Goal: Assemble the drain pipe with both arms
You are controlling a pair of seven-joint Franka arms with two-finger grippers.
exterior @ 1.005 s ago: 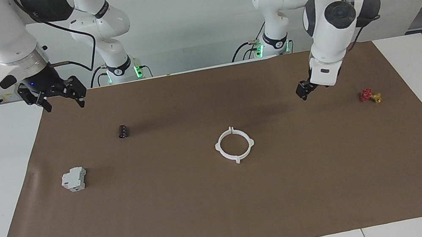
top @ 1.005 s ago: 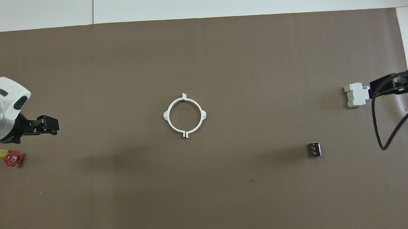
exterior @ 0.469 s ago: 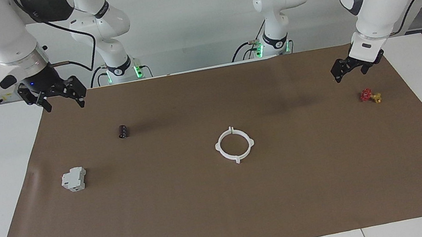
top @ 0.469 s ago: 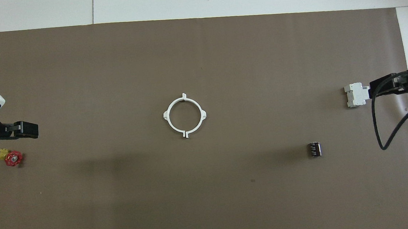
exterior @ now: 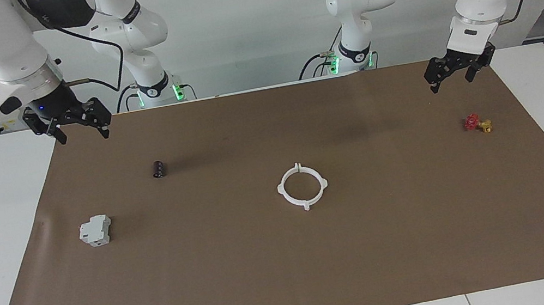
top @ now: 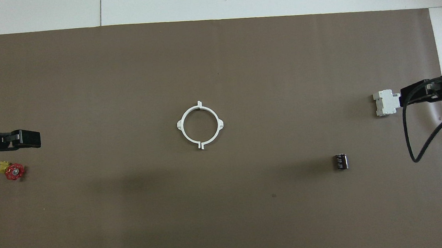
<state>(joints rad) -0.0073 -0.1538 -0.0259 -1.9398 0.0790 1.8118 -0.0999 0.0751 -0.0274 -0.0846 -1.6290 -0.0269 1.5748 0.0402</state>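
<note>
Brown mat [exterior: 247, 267], both claws [exterior: 449, 73] [exterior: 78, 127] raised, open, empty over its corners.

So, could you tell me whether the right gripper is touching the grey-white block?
Apart: the facing view shows the right gripper raised, with bare mat separating it from the block.

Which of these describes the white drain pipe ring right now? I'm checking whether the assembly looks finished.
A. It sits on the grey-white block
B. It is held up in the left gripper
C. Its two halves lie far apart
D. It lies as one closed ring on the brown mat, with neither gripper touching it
D: the drain pipe ring lies whole on the brown mat, while the left gripper and right gripper hang open, well away from it.
</note>
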